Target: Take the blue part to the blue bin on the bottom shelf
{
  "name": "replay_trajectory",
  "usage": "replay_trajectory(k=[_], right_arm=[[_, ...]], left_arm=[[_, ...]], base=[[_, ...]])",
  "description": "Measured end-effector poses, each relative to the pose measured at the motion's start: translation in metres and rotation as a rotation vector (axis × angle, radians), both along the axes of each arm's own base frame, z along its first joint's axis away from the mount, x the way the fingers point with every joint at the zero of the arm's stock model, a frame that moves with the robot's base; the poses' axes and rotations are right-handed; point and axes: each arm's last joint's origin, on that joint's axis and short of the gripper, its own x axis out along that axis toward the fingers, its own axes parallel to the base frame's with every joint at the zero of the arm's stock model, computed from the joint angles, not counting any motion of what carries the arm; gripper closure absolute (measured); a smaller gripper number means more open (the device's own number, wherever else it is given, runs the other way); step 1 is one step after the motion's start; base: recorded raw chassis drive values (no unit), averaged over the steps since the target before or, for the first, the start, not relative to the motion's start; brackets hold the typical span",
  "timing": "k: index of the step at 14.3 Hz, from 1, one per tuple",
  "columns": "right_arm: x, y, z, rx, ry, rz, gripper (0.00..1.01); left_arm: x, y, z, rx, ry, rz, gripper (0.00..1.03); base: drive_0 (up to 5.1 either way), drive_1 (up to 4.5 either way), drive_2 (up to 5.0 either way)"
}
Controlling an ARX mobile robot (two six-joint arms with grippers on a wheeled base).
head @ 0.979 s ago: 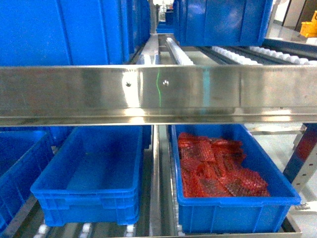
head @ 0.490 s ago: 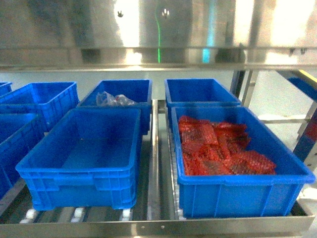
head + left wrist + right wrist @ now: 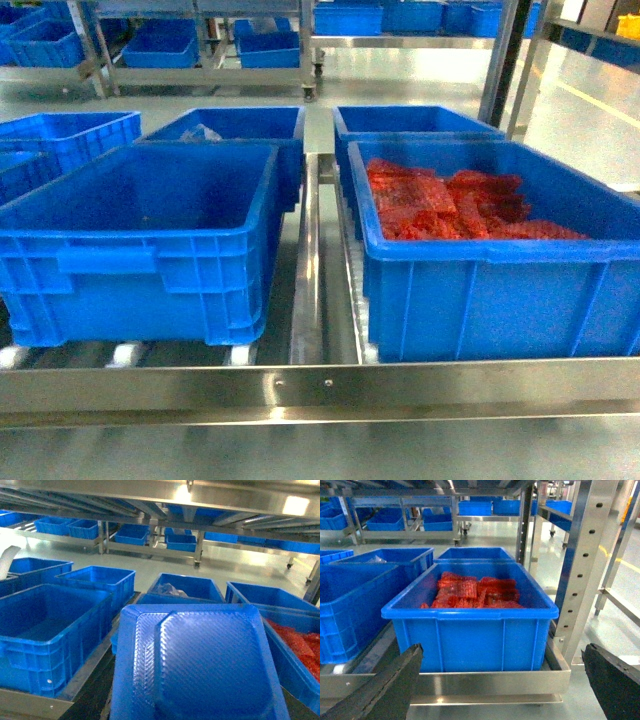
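Blue part (image 3: 200, 667) flat, ribbed; blue bin (image 3: 140, 240) on bottom shelf (image 3: 320, 385).

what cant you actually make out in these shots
- Left gripper: left wrist view, hidden behind the blue part; jaw state unknown.
- Floor of the empty front-left bin: head view, near wall blocks it.
- Clear item in the rear bin: too small to identify.
- Right gripper: base cut off by the frame's bottom edge.

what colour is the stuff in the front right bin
Red, with a netted, mesh-like texture. The red parts fill the front right bin; the head view shows them best.
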Motion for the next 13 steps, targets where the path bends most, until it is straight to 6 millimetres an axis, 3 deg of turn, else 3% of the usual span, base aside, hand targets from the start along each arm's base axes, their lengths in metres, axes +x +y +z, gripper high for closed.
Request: replay_trajectory(k=[13], right_arm=[[0.0, 0.0, -0.0001, 0.0, 0.001, 0.0, 0.03]], left_arm=[[0.0001, 0.0, -0.0001, 0.001, 0.001, 0.0, 0.6]], base=[[0.0, 0.0, 0.0]])
